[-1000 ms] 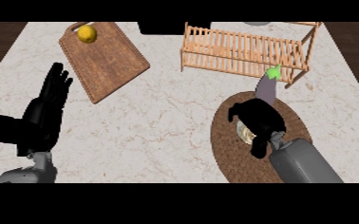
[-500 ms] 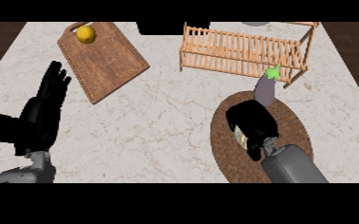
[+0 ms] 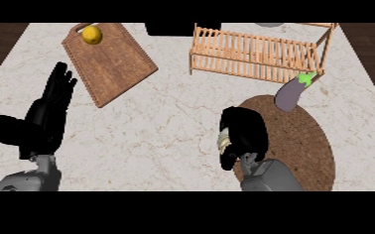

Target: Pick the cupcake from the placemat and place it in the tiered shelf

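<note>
Views: one only, the head view, so no part is shared with another.
Position: set above the bench point(image 3: 183, 109), on the robot's side.
Direction: aimed steeply down at the bench top.
Near edge: both forearms are seen entering from the lower edge.
Far edge: the shelf point(image 3: 256, 54) and board point(image 3: 110, 64) are seen near the top.
Nearness: close; the bench fills the frame.

Right hand point(image 3: 244, 131): curled round the cupcake point(image 3: 224, 140), at the placemat's point(image 3: 307, 144) left edge.
Left hand point(image 3: 50, 106): open, fingers up, at left edge.
Eggplant point(image 3: 293, 91): between placemat and tiered shelf point(image 3: 253, 54).
Cutting board point(image 3: 110, 62): lemon point(image 3: 92, 34) on top.
Bench point(image 3: 168, 124): marbled.
</note>
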Robot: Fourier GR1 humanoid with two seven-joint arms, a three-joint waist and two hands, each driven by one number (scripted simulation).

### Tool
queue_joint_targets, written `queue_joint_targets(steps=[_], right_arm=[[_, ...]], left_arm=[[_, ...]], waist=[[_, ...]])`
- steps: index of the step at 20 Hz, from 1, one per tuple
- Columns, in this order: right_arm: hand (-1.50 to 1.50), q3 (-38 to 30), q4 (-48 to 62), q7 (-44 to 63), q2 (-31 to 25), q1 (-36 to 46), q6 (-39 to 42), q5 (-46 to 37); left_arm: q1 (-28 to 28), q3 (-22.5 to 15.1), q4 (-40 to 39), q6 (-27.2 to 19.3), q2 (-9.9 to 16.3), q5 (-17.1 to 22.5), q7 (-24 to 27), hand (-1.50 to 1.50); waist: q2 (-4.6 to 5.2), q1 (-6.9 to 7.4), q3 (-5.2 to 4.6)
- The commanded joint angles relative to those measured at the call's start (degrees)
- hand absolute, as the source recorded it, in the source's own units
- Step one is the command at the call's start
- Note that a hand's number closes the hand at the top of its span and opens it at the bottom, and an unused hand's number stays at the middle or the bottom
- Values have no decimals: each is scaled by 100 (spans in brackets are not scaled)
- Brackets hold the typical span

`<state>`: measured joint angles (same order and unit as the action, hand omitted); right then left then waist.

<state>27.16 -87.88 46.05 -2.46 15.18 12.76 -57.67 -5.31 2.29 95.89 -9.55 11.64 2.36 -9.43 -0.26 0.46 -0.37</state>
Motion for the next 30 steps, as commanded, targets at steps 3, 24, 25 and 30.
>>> queue_joint_targets(steps=[3, 24, 25, 30], right_arm=[[150, 664, -981, 1843, 239, 779, -1080, 558], [150, -1122, -1846, 3064, 243, 2861, -250, -832], [150, -1455, -1883, 2903, 243, 3018, -242, -763], [150, -1906, -1272, 2060, 244, 2680, -921, -973]], left_arm=[[42, 10, -32, 47, -7, 6, 71, 0], [272, -143, 262, -133, -211, -232, -42, 0], [191, -266, 285, -188, -265, -345, -120, 0], [168, -43, 138, -37, -144, -235, -6, 0]], waist=[[-5, 84, 36], [5, -24, 34], [7, -39, 36], [30, -21, 36]])
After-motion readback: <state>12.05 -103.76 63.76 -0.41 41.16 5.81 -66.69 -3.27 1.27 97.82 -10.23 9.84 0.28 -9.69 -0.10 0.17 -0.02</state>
